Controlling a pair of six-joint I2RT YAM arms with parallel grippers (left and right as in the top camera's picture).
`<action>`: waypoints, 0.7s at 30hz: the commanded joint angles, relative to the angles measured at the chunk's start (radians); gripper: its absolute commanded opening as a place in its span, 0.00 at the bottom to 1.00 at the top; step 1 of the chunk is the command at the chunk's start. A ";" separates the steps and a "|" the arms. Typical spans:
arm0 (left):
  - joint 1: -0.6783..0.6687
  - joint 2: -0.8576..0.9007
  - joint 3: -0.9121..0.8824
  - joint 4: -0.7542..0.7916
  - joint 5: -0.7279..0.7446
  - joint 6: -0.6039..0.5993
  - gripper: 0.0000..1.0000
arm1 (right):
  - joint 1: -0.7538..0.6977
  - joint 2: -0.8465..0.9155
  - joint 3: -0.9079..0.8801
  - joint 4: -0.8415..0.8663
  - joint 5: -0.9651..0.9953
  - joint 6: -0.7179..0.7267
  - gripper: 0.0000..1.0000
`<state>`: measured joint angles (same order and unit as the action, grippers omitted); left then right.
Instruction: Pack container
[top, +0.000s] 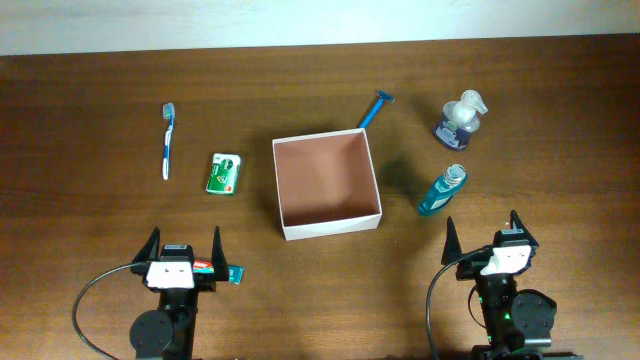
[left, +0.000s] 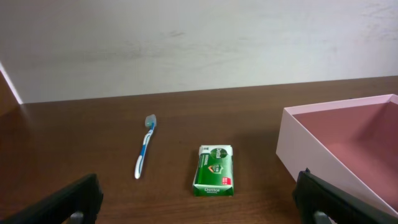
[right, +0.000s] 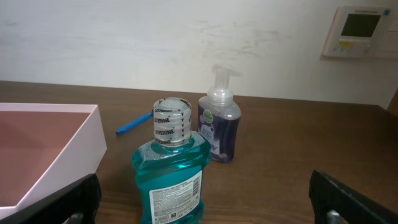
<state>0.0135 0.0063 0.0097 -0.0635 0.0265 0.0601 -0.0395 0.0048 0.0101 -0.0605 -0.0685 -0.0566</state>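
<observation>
Dark wooden table (top: 100, 80) below a pale wall, with the container (top: 325, 175) sitting at its middle, open top up. Left gripper (top: 186, 234) and right gripper (top: 481, 224) hang near the front edge, jaws spread wide apart, gripping nothing and touching nothing
</observation>
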 joint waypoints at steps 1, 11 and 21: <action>-0.076 0.001 0.000 -0.016 -0.095 0.050 0.99 | 0.006 0.000 -0.005 -0.016 0.038 0.071 0.98; -0.076 0.001 0.000 -0.016 -0.095 0.050 0.99 | 0.006 0.000 -0.005 -0.016 0.038 0.071 0.98; -0.076 0.001 0.000 -0.016 -0.095 0.050 0.99 | 0.006 0.000 -0.005 -0.016 0.038 0.071 0.98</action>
<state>-0.0589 0.0063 0.0097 -0.0723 -0.0498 0.0906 -0.0387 0.0055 0.0101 -0.0685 -0.0486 0.0040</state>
